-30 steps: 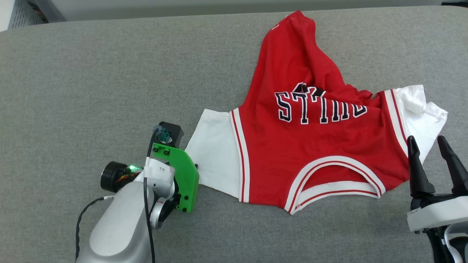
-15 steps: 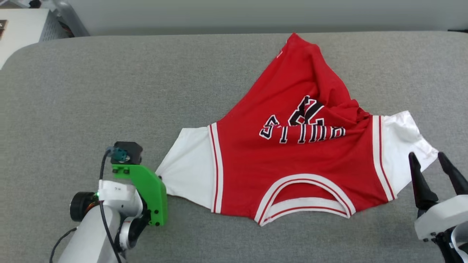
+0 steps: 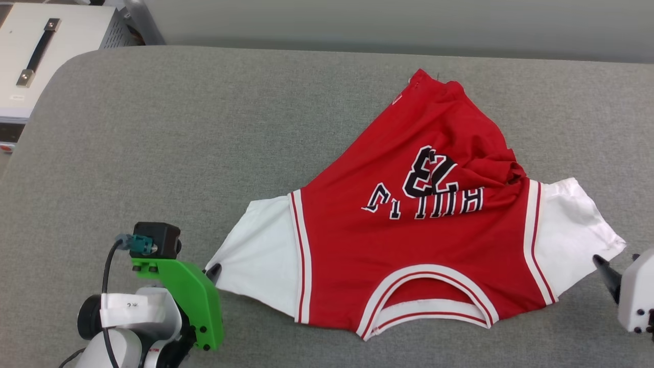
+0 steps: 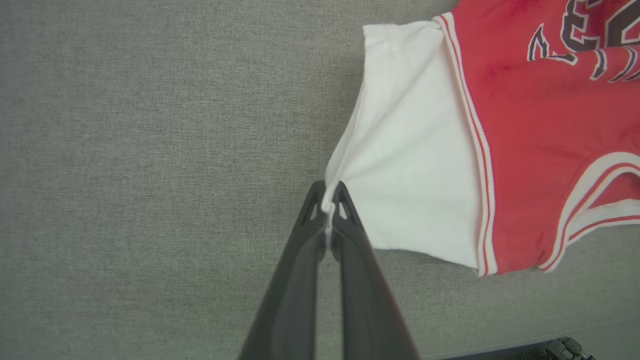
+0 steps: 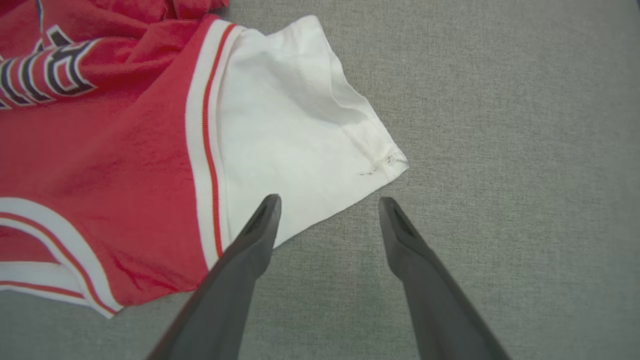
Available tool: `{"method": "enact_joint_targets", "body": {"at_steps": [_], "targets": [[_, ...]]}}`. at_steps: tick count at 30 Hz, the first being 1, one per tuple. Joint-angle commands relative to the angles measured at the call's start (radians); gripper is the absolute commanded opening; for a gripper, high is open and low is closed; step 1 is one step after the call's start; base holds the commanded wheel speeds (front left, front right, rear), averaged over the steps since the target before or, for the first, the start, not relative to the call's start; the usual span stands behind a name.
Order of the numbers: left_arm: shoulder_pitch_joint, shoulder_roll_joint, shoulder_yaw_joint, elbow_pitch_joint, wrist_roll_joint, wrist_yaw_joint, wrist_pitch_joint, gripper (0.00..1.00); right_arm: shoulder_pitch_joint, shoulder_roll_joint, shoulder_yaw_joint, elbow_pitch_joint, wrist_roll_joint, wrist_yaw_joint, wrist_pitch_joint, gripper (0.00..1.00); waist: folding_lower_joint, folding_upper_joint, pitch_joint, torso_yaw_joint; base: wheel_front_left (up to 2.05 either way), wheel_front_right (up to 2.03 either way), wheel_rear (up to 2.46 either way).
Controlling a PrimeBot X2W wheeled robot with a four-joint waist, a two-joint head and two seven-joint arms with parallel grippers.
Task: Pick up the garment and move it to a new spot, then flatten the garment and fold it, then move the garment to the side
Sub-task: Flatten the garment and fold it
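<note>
Left gripper clamps a sleeve corner of the garment at lower left, right gripper stands wide; flattening, folding, side placement remain.

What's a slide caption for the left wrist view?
Left gripper pinching the garment by its white sleeve corner.

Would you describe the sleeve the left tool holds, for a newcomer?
On the grey table lies a red jersey with two white sleeves. The held sleeve is on the robot's left, its corner pinched in the shut left tool; the other sleeve lies free.
</note>
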Motion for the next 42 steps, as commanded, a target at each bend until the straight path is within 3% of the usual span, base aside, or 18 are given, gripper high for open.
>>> {"method": "enact_joint_targets", "body": {"at_steps": [1,8,16,25,26,28,42], "targets": [[0.01,0.003,0.001,-0.018,-0.002,0.005,0.005,0.0,-0.035,-0.02,-0.009,0.009,-0.005,-0.001,0.059,1.0,0.0,0.0,0.021,0.016,0.0,0.0,0.0],[-0.01,-0.01,-0.019,-0.056,-0.006,-0.004,0.002,0.0,-0.165,-0.069,-0.024,0.102,-0.024,-0.001,0.247,1.0,0.0,0.0,0.075,0.05,0.0,0.0,0.0],[-0.039,-0.019,-0.037,-0.054,-0.006,-0.018,-0.009,0.0,-0.24,-0.111,-0.002,0.226,-0.072,-0.001,0.255,1.0,0.0,0.0,0.124,0.076,0.0,0.0,0.0],[-0.058,-0.025,-0.046,-0.034,-0.007,-0.022,-0.018,0.0,-0.215,-0.101,0.072,0.308,-0.019,-0.001,0.285,1.0,0.0,0.0,0.143,0.086,0.0,0.0,0.0],[-0.058,-0.025,-0.047,-0.031,-0.008,-0.022,-0.019,0.0,-0.208,-0.098,0.08,0.313,-0.009,-0.001,0.293,0.34,0.0,0.0,0.142,0.086,0.0,0.0,0.0],[-0.059,-0.024,-0.047,-0.026,-0.007,-0.02,-0.02,0.0,-0.197,-0.098,0.093,0.314,0.006,-0.001,0.298,0.0,0.0,0.0,0.139,0.085,0.0,0.0,0.0],[-0.033,-0.012,-0.024,0.0,-0.013,-0.01,-0.057,0.0,-0.187,-0.137,0.069,0.256,0.107,-0.001,0.121,0.0,0.0,0.0,0.006,0.041,0.0,0.0,0.0]]}}
